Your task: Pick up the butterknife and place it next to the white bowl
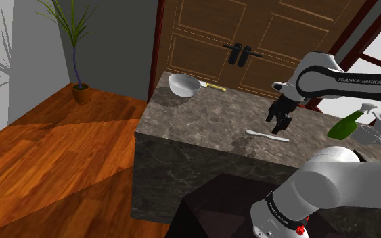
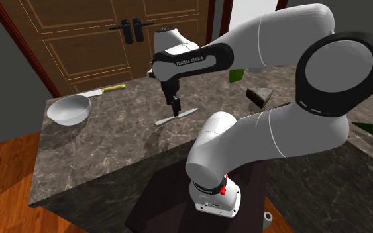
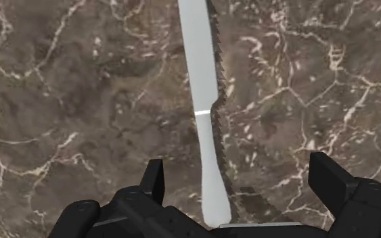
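Gripper (image 3: 239, 179) is open, black fingers (image 3: 153, 180) spread wide and pointing down at the counter, holding nothing. Butterknife (image 3: 201, 88), plain white with a smooth edge, lies flat on the dark veined stone countertop (image 1: 202, 115). In the wrist view it runs lengthwise through the gap between the fingers, nearer one finger than the other and touched by neither. Shoulder view puts the gripper just above the knife's handle end, with its shadow on the stone beside it. White bowl (image 1: 184, 84) sits upright at the counter's far corner, toward the shoulder view's left and well apart from the butterknife. A yellow-handled knife (image 1: 212, 85) lies just behind the bowl. Green spray bottle (image 1: 348, 124) stands at the shoulder view's right. Brown panelled door (image 1: 250, 34) is behind the counter.
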`<state>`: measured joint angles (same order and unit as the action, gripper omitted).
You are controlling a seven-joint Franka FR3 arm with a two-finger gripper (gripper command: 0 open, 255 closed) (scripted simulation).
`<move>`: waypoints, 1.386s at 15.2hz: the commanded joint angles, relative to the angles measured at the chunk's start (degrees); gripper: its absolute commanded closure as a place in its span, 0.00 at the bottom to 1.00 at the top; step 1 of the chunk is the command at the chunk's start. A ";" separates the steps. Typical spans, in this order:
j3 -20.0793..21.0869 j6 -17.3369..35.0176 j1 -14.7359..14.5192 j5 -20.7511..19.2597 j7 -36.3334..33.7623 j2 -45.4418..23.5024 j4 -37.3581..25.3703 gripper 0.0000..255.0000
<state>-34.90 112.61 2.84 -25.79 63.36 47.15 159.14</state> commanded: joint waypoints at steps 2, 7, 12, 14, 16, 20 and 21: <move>-3.86 4.07 -0.62 -2.45 4.04 -3.52 -0.09 0.00; -6.05 9.04 -0.67 -4.00 3.88 -6.13 2.30 0.00; -6.78 10.69 -0.74 -4.48 3.83 -7.11 2.98 0.00; -6.78 10.69 -0.74 -4.48 3.83 -7.11 2.98 0.00; -6.77 10.68 -0.73 -4.48 3.83 -7.10 2.98 0.00; -6.81 10.68 -0.70 -4.51 3.88 -7.10 2.99 1.00; -6.79 10.62 -0.67 -4.51 3.89 -7.05 2.98 1.00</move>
<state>-41.64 123.33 2.17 -30.31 67.24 40.17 162.02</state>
